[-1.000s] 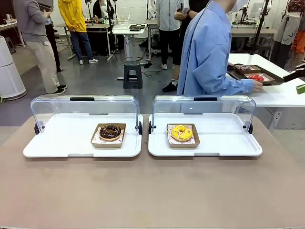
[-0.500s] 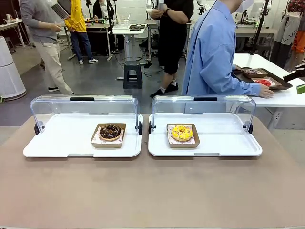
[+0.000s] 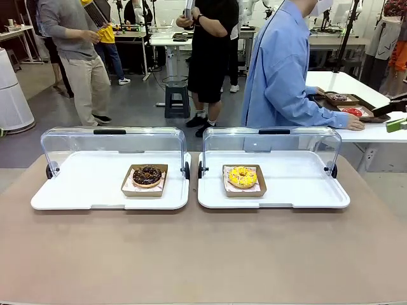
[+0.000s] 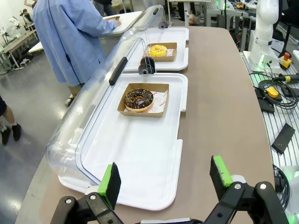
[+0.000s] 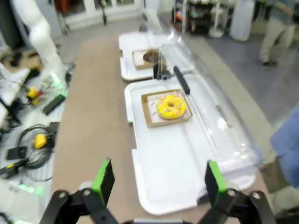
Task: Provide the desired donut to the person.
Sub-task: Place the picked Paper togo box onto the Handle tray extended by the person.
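A chocolate donut (image 3: pixel 147 175) in a cardboard tray rests on the left white tray (image 3: pixel 76 190), whose clear lid stands raised. A yellow donut (image 3: pixel 242 176) in its cardboard tray rests on the right white tray (image 3: pixel 299 187), lid raised too. The person (image 3: pixel 280 70) in the light blue shirt stands behind the right tray, turned toward a side table. My left gripper (image 4: pixel 164 179) hangs open above the near end of the tray with the chocolate donut (image 4: pixel 138 99). My right gripper (image 5: pixel 159 179) hangs open above the near end of the tray with the yellow donut (image 5: pixel 170 106).
The brown table (image 3: pixel 203 254) lies bare in front of both trays. A white side table (image 3: pixel 375 127) at the right holds a dark tray with more donuts (image 3: pixel 346 105) under the person's hand. Other people stand farther back. Cables and boxes lie beside the table (image 4: pixel 275 88).
The person in blue has slid the dark tray on the side table a little to the right. People in the background have moved around. The donuts and both trays stay put.
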You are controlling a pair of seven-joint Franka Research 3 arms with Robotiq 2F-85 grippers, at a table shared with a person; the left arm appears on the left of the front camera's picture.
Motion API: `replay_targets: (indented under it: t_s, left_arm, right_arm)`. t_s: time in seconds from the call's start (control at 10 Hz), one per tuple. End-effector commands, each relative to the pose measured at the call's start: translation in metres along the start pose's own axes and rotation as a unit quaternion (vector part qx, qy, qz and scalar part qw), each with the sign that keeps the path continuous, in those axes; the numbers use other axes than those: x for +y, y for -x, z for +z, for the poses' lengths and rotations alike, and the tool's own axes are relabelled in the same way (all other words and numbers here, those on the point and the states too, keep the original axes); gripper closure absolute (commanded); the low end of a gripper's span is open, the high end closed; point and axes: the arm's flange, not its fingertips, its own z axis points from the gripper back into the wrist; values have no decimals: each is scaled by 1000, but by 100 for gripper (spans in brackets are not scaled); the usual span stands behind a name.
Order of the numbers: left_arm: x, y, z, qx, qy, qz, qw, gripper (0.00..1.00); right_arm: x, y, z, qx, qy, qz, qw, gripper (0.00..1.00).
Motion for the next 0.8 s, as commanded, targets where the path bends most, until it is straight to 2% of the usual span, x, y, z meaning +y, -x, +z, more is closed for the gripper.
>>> replay_targets:
  t_s: [0.0, 0.4, 0.5, 0.6, 0.7]
  left_arm:
    - [-1, -1, 2, -3, -2, -2, 1000, 0]
    - [-1, -1, 2, -3, -2, -2, 1000, 0]
    - [-1, -1, 2, -3, -2, -2, 1000, 0]
    - [-1, -1, 2, -3, -2, -2, 1000, 0]
    - [-1, -1, 2, -3, -2, -2, 1000, 0]
  right_arm:
    - [9, 9, -11, -40, 1, 22, 999, 0]
    - [6, 20, -18, -40, 2, 23, 999, 0]
    - [2, 20, -18, -30, 20, 19, 999, 0]
    - [-6, 18, -16, -2, 69, 0, 998, 0]
    - [4, 16, -14, -27, 1, 16, 1000, 0]
